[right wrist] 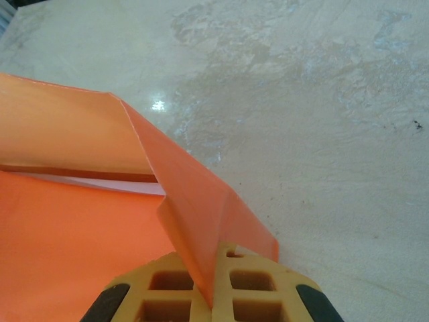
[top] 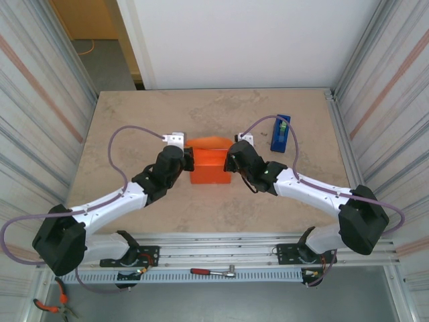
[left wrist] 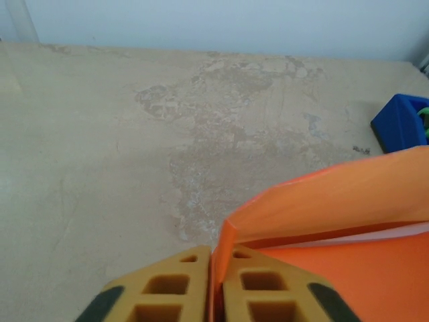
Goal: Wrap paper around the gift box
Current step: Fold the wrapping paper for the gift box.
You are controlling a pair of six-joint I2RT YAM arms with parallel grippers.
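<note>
The orange paper (top: 209, 164) lies folded over in the middle of the table, and the gift box is hidden under it. My left gripper (top: 188, 159) is at the paper's left end. In the left wrist view that gripper (left wrist: 216, 258) is slightly open around a raised corner of the paper (left wrist: 335, 201). At the right end, my right gripper (top: 232, 159) pinches the other side. The right wrist view has that gripper (right wrist: 213, 268) shut on a folded flap of the paper (right wrist: 67, 228). A thin pale strip (right wrist: 80, 180) runs beneath the lifted far flap.
A blue tape dispenser (top: 281, 133) stands at the back right of the table, and its corner (left wrist: 401, 121) appears in the left wrist view. Metal walls flank both sides of the table. A ratchet wrench (top: 213, 271) lies on the front rail.
</note>
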